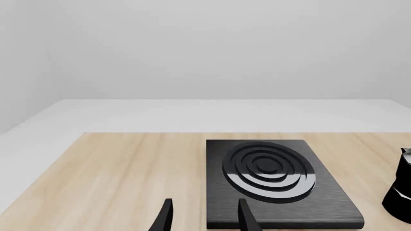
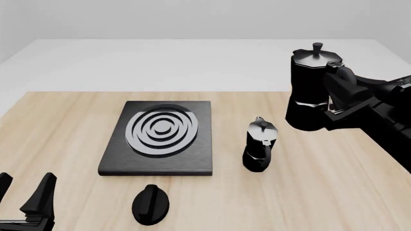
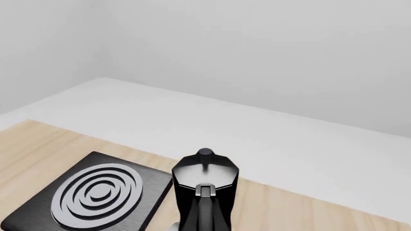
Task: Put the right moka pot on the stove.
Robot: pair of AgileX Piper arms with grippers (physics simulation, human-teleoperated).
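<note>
The right moka pot [image 2: 311,91] hangs upright in the air at the right of the scene, lifted clear of the wooden bench [image 2: 308,192] and gripped at its handle side by the right hand [image 2: 334,89], which is clenched on it. The stove [image 2: 160,137] lies flat on the bench well to the left of the carried pot and somewhat nearer, its burner rings bare. Between them stands the other moka pot [image 2: 260,144], just right of the stove (the carry to the left probably has to pass over or behind it). The right arm reaches in from the right edge, forearm roughly level. The left hand [image 2: 29,199] rests low at the near left corner, fingers spread and holding nothing, near a round black knob [image 2: 151,204].
</note>
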